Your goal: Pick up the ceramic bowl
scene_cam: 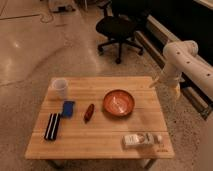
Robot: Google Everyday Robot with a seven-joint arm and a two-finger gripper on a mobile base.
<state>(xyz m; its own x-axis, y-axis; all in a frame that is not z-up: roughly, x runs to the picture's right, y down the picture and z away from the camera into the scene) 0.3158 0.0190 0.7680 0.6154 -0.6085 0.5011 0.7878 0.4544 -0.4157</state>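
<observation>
Item count on the table: six, one of each.

1. Ceramic bowl point(119, 102): one, orange-red, round and shallow, upright, right of the table's centre. Nothing touches it.
2. White cup point(60, 88): one, upright, at the table's upper left corner.
3. Blue flat object point(68, 108): one, below the cup.
4. Black object with pale stripes point(52, 126): one, lying flat near the left edge, just below and left of the blue object.
5. Small dark red oblong object point(89, 112): one, between the blue object and the bowl, apart from both.
6. White bottle point(141, 140): one, lying on its side near the lower right corner.

Gripper point(164, 84): at the right of the frame, on the end of the white arm point(186, 59), beyond the table's upper right corner, well apart from the bowl. Its fingers are apart.

Surface: pale wooden plank table point(100, 145), rectangular.

Room: polished speckled floor point(30, 55); one black office chair point(119, 31) on casters at upper centre; a dark wall along the upper right.
</observation>
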